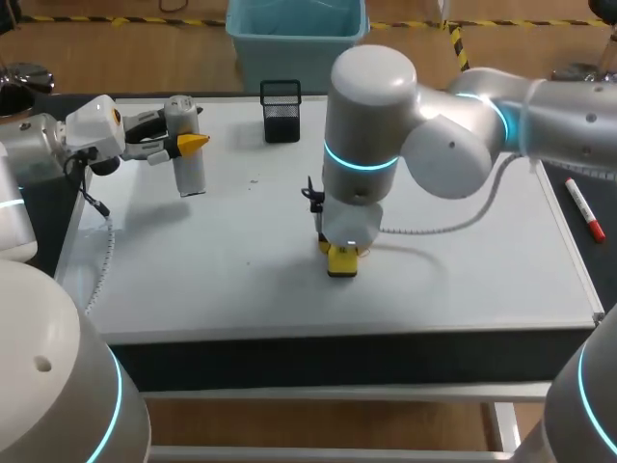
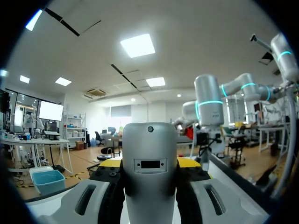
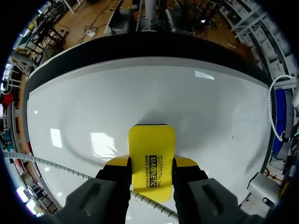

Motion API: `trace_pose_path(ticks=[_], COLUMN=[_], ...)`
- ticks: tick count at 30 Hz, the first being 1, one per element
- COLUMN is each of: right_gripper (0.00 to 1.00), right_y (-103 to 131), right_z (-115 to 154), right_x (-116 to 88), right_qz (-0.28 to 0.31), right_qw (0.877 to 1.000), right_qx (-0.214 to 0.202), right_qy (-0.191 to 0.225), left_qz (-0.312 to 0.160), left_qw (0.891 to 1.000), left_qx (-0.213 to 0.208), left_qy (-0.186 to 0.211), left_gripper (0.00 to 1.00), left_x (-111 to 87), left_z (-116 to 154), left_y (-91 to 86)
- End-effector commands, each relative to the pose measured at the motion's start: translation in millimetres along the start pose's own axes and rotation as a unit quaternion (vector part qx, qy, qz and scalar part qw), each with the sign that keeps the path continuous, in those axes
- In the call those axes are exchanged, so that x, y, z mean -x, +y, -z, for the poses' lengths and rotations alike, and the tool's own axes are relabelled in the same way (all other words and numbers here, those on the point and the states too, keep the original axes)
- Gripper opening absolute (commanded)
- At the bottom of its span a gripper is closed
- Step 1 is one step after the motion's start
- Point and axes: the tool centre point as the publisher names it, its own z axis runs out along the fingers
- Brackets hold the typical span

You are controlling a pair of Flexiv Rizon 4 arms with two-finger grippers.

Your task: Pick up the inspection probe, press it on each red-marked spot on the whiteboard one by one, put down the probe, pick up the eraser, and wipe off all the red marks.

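Whiteboard [image 1: 222,260] fills the tabletop before you. Your right gripper [image 3: 150,163] is clamped on the yellow eraser [image 3: 152,142], a finger on each long side, low at the board's middle. The eraser's face carries black lettering running lengthwise. Your left gripper [image 2: 149,164] grasps the grey inspection probe [image 2: 149,140] between its yellow tips, raised over the board's far left, near a black mesh cup [image 1: 281,111].

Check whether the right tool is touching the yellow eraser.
Touching. The right wrist view shows the right tool with yellow tips pressed against both sides of the eraser.
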Motion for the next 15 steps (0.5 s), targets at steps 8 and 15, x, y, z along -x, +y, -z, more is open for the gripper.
trace_pose_path(ticks=[8, 15], right_gripper=[0.0, 0.0], right_y=[-1.5, -5.6], right_z=[-8.3, -6.7], right_x=[-4.1, -13.1], right_qz=[-0.004, -0.015], right_qw=[1.0, 1.0], right_qx=[0.004, 0.0], right_qy=[0.002, 0.008], left_qz=[0.0, 0.0], left_qw=[1.0, 1.0], left_qx=[0.0, 0.0], left_qy=[-0.001, -0.001], left_gripper=[0.0, 0.0], left_x=[-0.3, -0.3], left_z=[-0.3, -0.3], left_y=[-0.7, -0.7])
